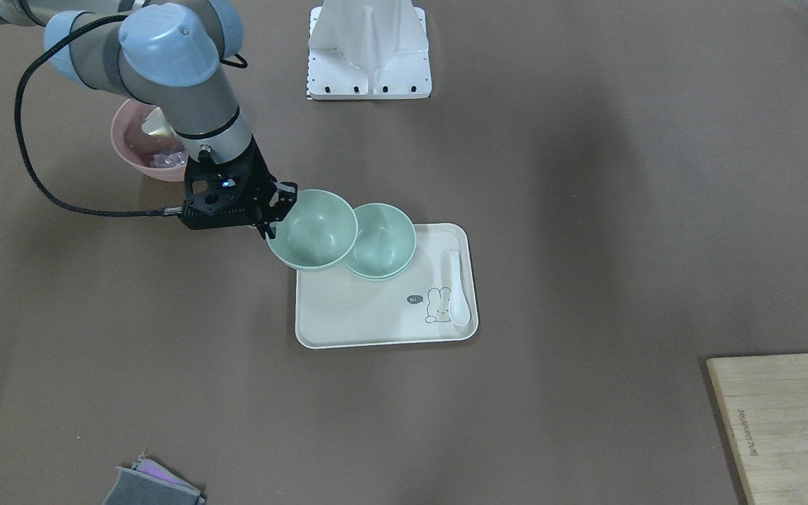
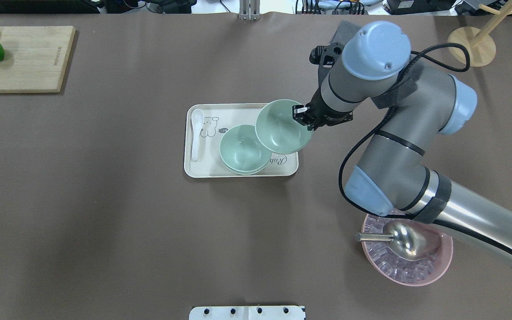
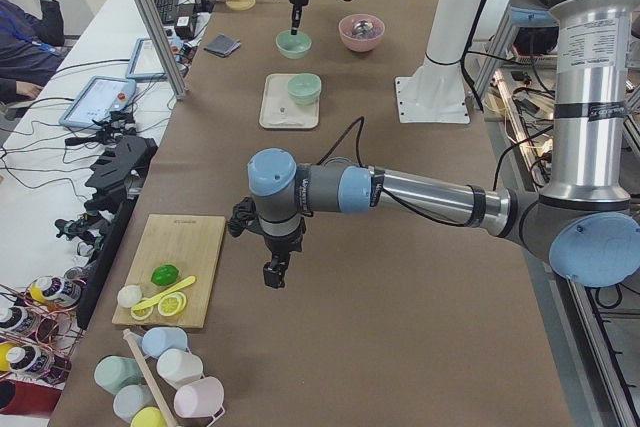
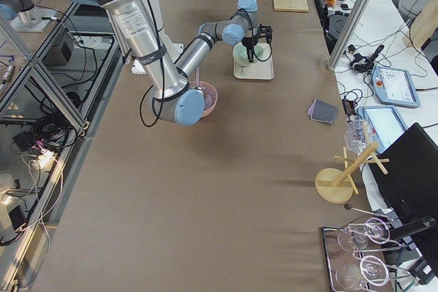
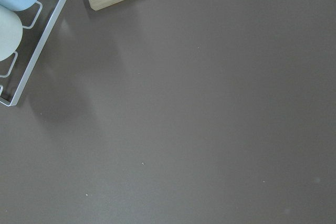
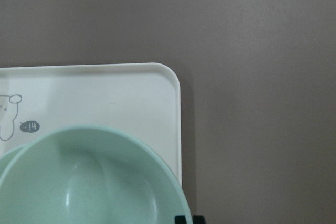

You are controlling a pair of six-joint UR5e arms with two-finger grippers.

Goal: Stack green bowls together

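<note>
Overhead exterior: my right claw [image 2: 302,116] is pinched shut on the right rim of a pale mint-green round matte bowl [image 2: 278,129], probably light, stiff and slick. For my left claw [image 3: 274,276], I cannot tell.

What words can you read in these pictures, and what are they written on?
"hi": in the dark speech bubble beside the bunny drawing on the tray.
"Rab" or "Rub", I am not sure which: cursive print at the tray's corner, partly hidden under the held green bowl.
Too small to read: the small print near one edge of the cutting board.
No other text can be read.
</note>
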